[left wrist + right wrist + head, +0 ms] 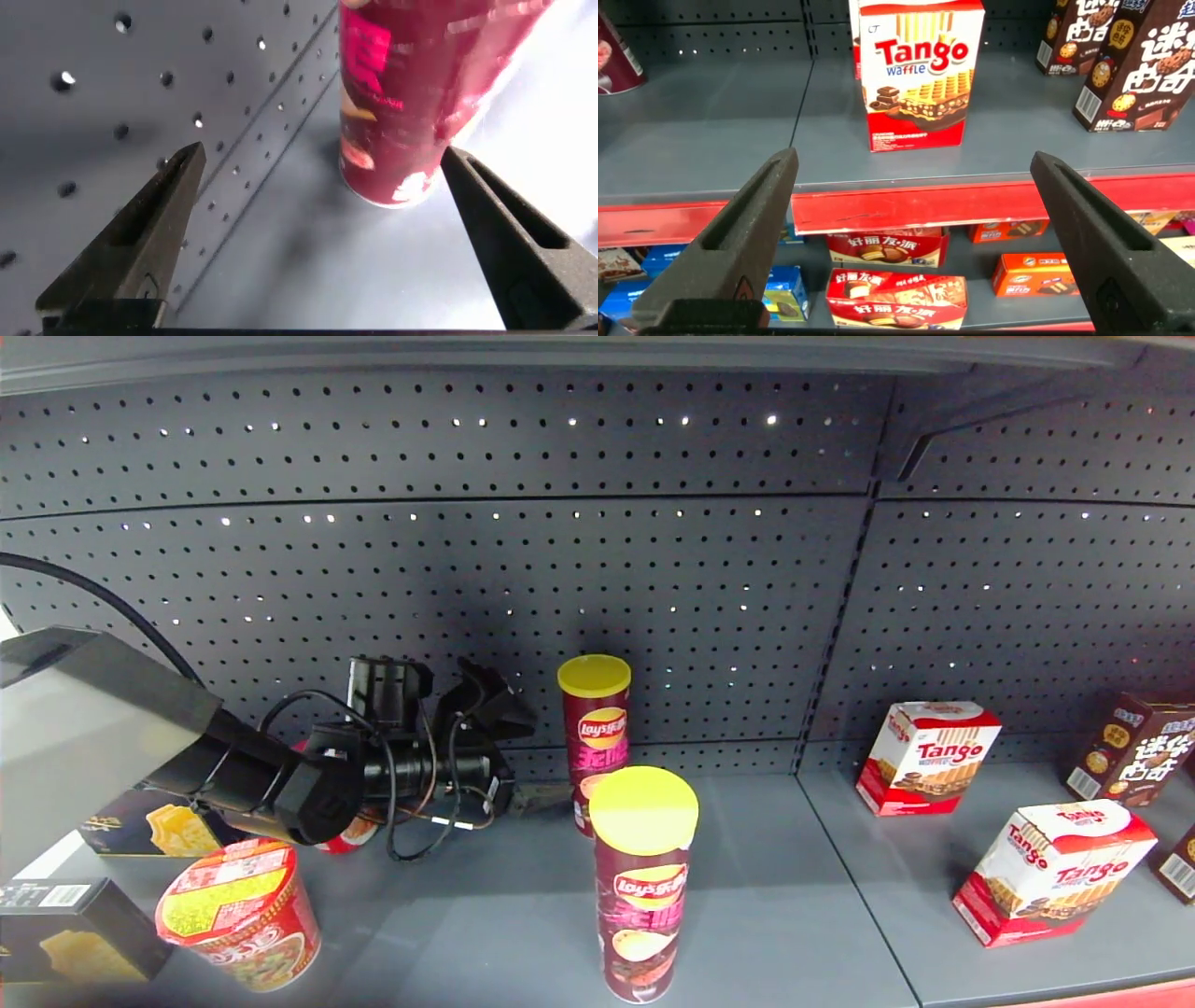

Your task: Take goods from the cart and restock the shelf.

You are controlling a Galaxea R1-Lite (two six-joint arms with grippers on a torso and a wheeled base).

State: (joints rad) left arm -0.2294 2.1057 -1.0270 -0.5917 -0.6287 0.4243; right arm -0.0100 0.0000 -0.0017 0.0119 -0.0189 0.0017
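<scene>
On the grey shelf, way back by the pegboard wall, the left arm lies pretty much level, coming in from the left end along the back edge. The left gripper points sideways at the rear chip can. Its fingers are spread wide with nothing between them. In the left wrist view the can's base sits just past the fingertips, off toward one finger; can't tell whether the finger actually touches it.

That can stands upright near the back edge, yellow lid on. The front chip can, same kind, stands upright near the front edge, almost straight ahead of the first and well apart from it.

The right gripper hangs out in front of the shelf's red front edge, fingers wide apart and holding nothing, facing a wafer box that stands near that edge.

Other stuff: a noodle cup upright at the front left corner, a dark box beside it, a second wafer box further back on the right half, and a brown box near the right end.
</scene>
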